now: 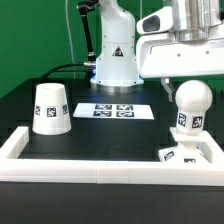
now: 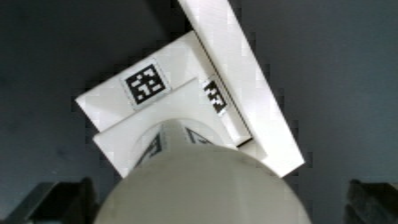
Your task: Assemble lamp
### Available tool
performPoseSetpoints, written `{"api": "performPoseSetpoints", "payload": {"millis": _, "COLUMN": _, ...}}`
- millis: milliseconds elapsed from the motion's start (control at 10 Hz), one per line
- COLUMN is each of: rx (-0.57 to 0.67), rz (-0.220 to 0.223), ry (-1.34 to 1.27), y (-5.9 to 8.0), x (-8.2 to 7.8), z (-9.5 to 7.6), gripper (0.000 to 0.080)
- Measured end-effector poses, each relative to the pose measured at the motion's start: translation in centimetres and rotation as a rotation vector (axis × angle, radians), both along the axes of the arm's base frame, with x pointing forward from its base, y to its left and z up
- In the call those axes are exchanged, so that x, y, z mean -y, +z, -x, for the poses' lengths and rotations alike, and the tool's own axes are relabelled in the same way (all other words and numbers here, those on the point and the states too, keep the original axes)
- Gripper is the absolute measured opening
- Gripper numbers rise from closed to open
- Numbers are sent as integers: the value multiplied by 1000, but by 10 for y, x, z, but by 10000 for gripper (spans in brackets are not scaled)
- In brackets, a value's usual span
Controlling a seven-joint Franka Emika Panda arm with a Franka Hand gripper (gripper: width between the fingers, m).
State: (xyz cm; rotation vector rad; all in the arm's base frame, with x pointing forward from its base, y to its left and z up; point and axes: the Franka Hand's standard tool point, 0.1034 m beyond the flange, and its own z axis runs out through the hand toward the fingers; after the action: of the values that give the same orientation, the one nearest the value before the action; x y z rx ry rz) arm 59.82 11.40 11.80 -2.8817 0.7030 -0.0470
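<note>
The round white bulb [image 1: 189, 104] stands upright by its neck on the flat square base [image 1: 186, 155], in the near corner of the frame at the exterior view's right. My open fingers are around the bulb's top. In the wrist view the bulb [image 2: 192, 182] fills the space between my fingers [image 2: 66, 200], with a gap on each side, so the gripper [image 2: 208, 208] is open and holds nothing. The base [image 2: 164, 98] shows past the bulb with its tag. The tapered shade [image 1: 52, 108] stands mouth down at the exterior view's left.
The white rail-like frame [image 1: 100, 172] runs along the front and up both sides; its rail [image 2: 237, 60] lies against the base. The marker board [image 1: 113, 110] lies flat mid-table. The arm's white pedestal [image 1: 114, 55] stands behind it.
</note>
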Motion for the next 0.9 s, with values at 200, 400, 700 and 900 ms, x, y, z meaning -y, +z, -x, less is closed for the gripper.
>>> {"api": "performPoseSetpoints", "payload": {"millis": 200, "rx": 29, "rz": 12, "ry": 173, "y": 0, "x": 1, "z": 0, "gripper": 698}}
{"api": "performPoseSetpoints", "payload": {"millis": 400, "rx": 56, "rz": 28, "ry": 322, "y": 0, "x": 1, "z": -1, "gripper": 698}}
{"api": "performPoseSetpoints", "payload": {"millis": 700, "rx": 164, "rz": 143, "ry": 761, "y": -2, "x": 4, "z": -5, "gripper": 698}}
{"api": "performPoseSetpoints", "payload": {"millis": 900, "rx": 187, "rz": 176, "ry": 985, "y": -2, "x": 4, "z": -5, "gripper": 698}}
